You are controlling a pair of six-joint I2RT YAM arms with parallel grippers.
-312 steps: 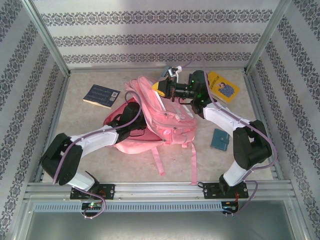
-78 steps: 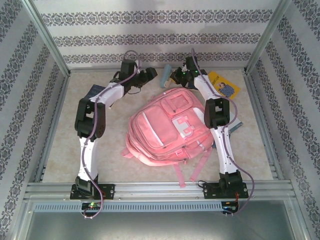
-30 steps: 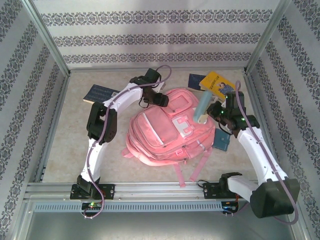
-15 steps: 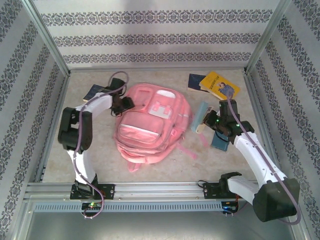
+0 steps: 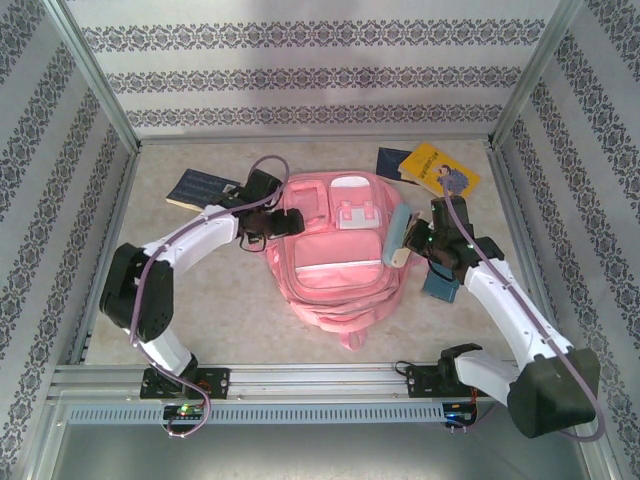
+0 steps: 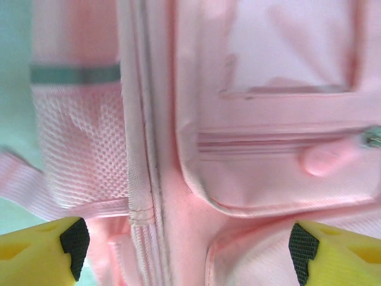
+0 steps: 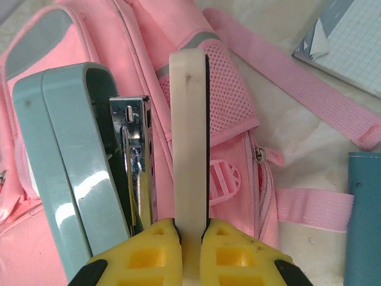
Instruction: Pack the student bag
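Right gripper (image 7: 189,229) clamped on white base of stapler (image 7: 89,161), held over right flank of student bag (image 5: 340,260), by mesh side pocket. Left gripper (image 6: 187,244) spread wide, nothing held, poised at bag's left side; front pocket zip seen shut. Bag laid flat on table (image 5: 200,310), top toward far wall. Teal wallet (image 5: 440,285) lay just beside right arm; yellow book (image 5: 438,170) and dark book (image 5: 203,188) lay beyond. Since half second earlier, bag was turned square and shifted toward stapler.
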